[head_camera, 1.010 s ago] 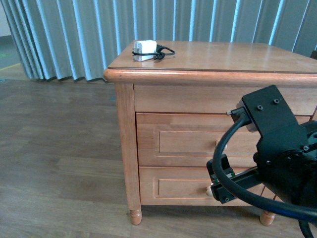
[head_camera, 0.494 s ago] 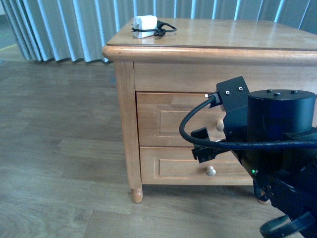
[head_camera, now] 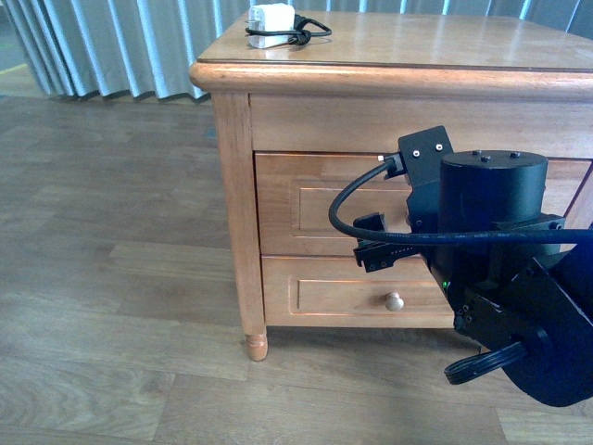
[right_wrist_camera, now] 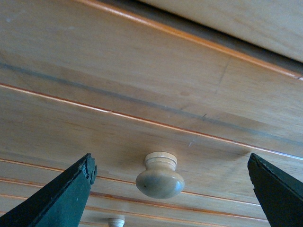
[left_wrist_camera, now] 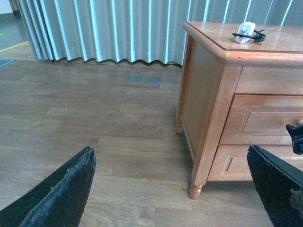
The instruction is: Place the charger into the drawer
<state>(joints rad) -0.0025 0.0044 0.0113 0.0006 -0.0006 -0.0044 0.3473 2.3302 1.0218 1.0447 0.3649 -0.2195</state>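
Facing the knob (right_wrist_camera: 160, 179) of the drawer (head_camera: 315, 209), the right claw (right_wrist_camera: 169, 163) hangs spread wide, the charger (head_camera: 271, 20) lying on the cabinet top (head_camera: 445, 42).

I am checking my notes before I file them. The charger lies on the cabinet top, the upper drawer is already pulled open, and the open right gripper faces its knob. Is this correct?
Not quite: the drawer is shut, its front flush, as the front view shows. The charger does lie on the cabinet top, and the open right gripper faces the knob.
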